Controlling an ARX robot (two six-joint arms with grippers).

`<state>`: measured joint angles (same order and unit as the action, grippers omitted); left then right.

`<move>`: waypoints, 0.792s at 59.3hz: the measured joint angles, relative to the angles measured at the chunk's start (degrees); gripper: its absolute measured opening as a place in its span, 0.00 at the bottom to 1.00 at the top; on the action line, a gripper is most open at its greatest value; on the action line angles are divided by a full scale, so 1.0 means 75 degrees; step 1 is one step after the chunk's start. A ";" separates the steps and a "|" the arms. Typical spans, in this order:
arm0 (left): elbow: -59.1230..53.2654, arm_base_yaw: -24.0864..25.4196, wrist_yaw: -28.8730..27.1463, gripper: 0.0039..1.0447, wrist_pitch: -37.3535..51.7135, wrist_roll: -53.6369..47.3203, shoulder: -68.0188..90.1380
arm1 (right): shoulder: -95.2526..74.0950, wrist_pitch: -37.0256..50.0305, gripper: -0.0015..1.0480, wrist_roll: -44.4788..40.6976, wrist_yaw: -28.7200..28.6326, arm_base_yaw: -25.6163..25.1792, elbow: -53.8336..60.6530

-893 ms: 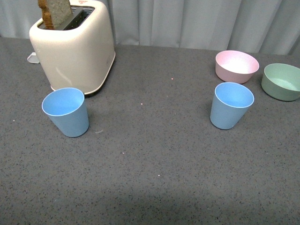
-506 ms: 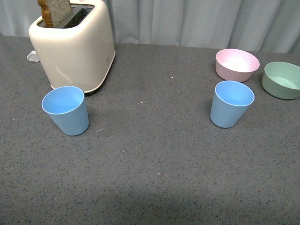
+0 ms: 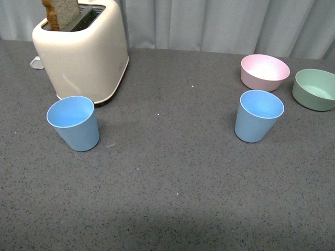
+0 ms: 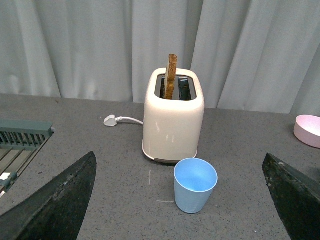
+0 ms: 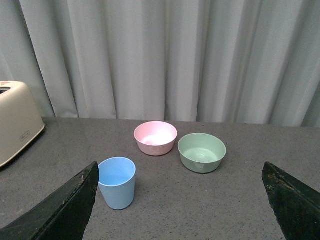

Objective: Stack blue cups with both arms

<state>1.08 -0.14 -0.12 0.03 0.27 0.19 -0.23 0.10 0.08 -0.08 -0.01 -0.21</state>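
Two light blue cups stand upright and empty on the grey table. One blue cup [image 3: 74,123] sits at the left, just in front of the toaster; the left wrist view shows it [image 4: 195,184] ahead of my left gripper [image 4: 182,200], whose black fingers [image 4: 55,205] are spread wide apart. The other blue cup [image 3: 257,116] stands at the right, near the bowls. It appears in the right wrist view [image 5: 117,182] close to one finger [image 5: 62,207] of my open right gripper [image 5: 182,202]. Neither arm shows in the front view.
A cream toaster [image 3: 81,49] with a slice of bread stands at the back left, its plug [image 4: 111,120] lying beside it. A pink bowl [image 3: 264,72] and a green bowl [image 3: 314,90] sit at the back right. A grey rack [image 4: 22,137] shows off to one side in the left wrist view. Grey curtains hang behind.
The front view has shifted very slightly, so the toaster and left cup sit a few pixels higher. Neither cup has moved on the table.
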 joint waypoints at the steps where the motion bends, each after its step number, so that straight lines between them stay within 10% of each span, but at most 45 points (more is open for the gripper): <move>1: 0.0000 0.0000 0.0000 0.94 0.0000 0.0000 0.0000 | 0.0000 0.0000 0.91 0.0003 0.0000 0.0000 0.0000; 13: 0.0516 -0.0323 -0.1926 0.94 -0.0880 0.0807 0.1871 | 0.0003 0.0000 0.91 0.0003 0.0003 0.0000 0.0000; 31: 0.1836 -0.0073 -0.0484 0.94 0.2224 0.1387 0.7195 | 0.0003 -0.0003 0.91 0.0000 0.0000 0.0000 0.0000; 47: 0.4080 -0.0163 0.0143 0.94 0.1929 0.1411 1.1307 | 0.0003 -0.0003 0.91 0.0000 -0.0003 0.0000 0.0000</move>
<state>31.68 -1.37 0.95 14.50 10.85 84.99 -0.21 0.08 0.08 -0.10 -0.01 -0.21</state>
